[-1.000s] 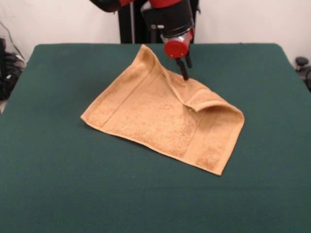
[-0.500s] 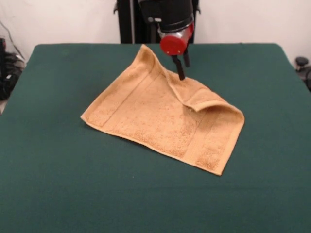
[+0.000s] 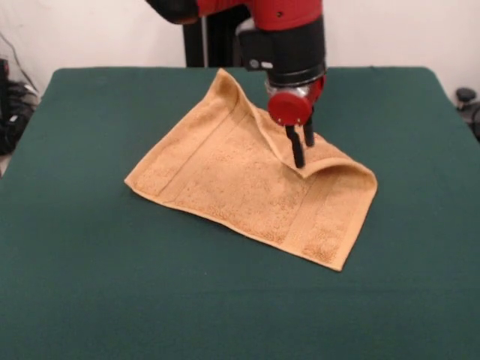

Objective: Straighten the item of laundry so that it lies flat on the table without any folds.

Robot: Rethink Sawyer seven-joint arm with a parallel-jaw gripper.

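Note:
The item of laundry [image 3: 232, 180] is a golden-tan washcloth lying near the middle of the green table [image 3: 105, 285]. Its far edge is folded over toward the camera, forming a raised ridge from the far corner [image 3: 223, 76] to the right corner [image 3: 367, 176]. My gripper [image 3: 303, 148] hangs from the red and black arm, its two black fingers [image 3: 298, 156] pointing down with a wide gap between them. They stand right at the folded flap [image 3: 334, 159], tips above the cloth. Nothing looks pinched between them.
Dark cables and gear [image 3: 11, 105] sit off the table's left edge and a dark object [image 3: 466, 97] off its right edge. A black column [image 3: 196, 37] rises behind the far edge. Bare green cloth surrounds the washcloth on all sides.
The gripper has moved toward the camera and to the right, and has come across from the ridge's middle to the folded flap. The washcloth has kept its shape.

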